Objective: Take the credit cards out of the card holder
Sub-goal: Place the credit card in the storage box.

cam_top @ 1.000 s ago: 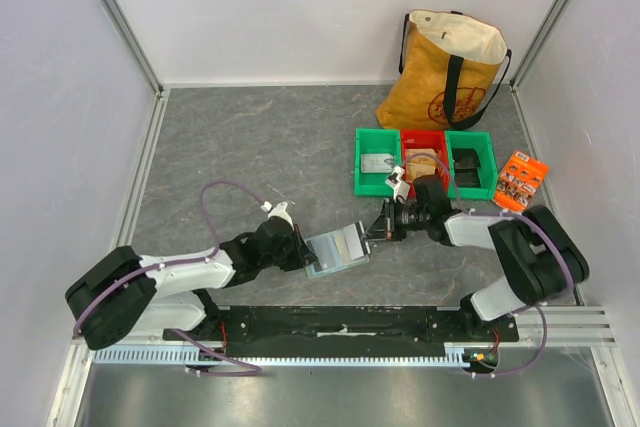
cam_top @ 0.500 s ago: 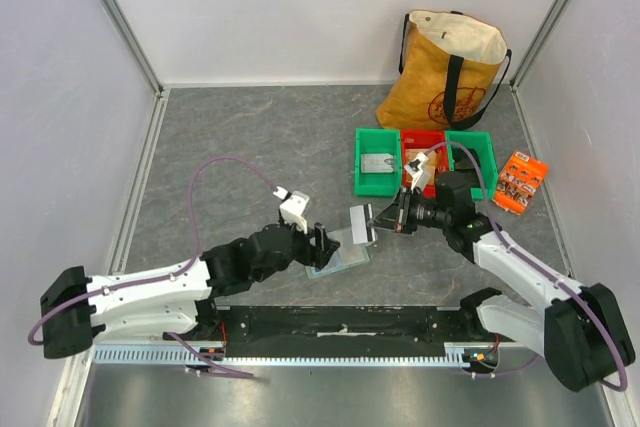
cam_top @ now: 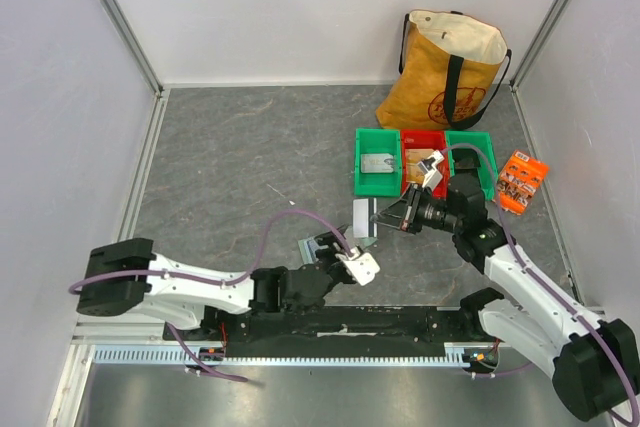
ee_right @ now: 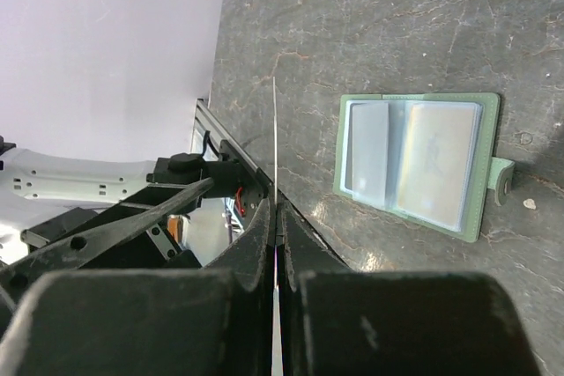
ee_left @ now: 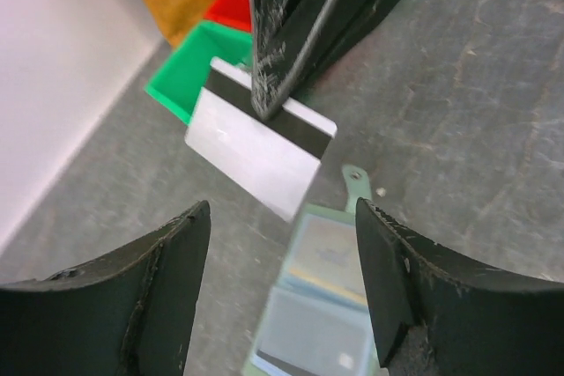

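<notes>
The pale-green card holder [ee_right: 419, 165] lies open on the grey table, its blue-grey pockets up and its tab [ee_right: 502, 178] to one side. A tan card shows in one pocket [ee_right: 436, 160]. My left gripper [ee_left: 282, 213] hangs open well above the holder [ee_left: 322, 305], a finger on each side, not touching it. In the top view that gripper [cam_top: 328, 245] covers most of the holder [cam_top: 308, 245]. My right gripper [ee_right: 276, 209] is shut on a silver credit card with a black stripe [ee_left: 256, 147], held clear of the holder and above the table [cam_top: 362, 217].
Behind the right gripper stand two green bins [cam_top: 378, 162] [cam_top: 470, 162] and a red bin [cam_top: 422, 157], each with something in it. An orange packet [cam_top: 522, 179] lies to their right. A yellow tote bag [cam_top: 450, 67] stands at the back wall.
My left gripper let go of the holder, opened, and its arm rose. My right gripper drew the silver card out and lifted it up.
</notes>
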Robot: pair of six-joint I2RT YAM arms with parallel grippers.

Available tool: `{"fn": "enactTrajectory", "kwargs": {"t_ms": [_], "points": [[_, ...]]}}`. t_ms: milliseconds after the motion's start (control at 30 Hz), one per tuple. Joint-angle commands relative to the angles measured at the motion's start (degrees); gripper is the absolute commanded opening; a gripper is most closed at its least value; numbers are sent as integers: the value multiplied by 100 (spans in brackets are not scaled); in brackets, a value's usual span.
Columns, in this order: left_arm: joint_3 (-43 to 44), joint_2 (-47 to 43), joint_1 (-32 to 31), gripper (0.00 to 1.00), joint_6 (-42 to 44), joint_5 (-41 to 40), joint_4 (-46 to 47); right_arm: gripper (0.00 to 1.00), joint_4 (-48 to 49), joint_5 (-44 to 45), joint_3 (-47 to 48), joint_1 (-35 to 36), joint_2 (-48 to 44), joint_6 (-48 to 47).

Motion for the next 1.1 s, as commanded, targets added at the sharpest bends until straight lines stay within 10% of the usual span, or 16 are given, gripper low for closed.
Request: {"fn": "enactTrajectory", "kwargs": {"t_ms": [0, 233, 667, 933, 1067], "points": [[408, 532, -137, 71, 1914, -688, 1772, 0, -82, 38, 183, -11, -237, 295], [646, 1710, -242, 57, 3391, -935, 3443, 0, -82, 47, 139, -3, -466, 427], [804, 2238, -278, 53, 3568, -1102, 3532, 0, -82, 65, 139, -3, -721, 612], [796, 2388, -278, 2, 3911, -1462, 4323, 0, -222, 91, 51, -3, -826, 700], [734, 2239, -278, 2, 3631, -1577, 4210, 2, -170, 204, 51, -3, -861, 691]]}}
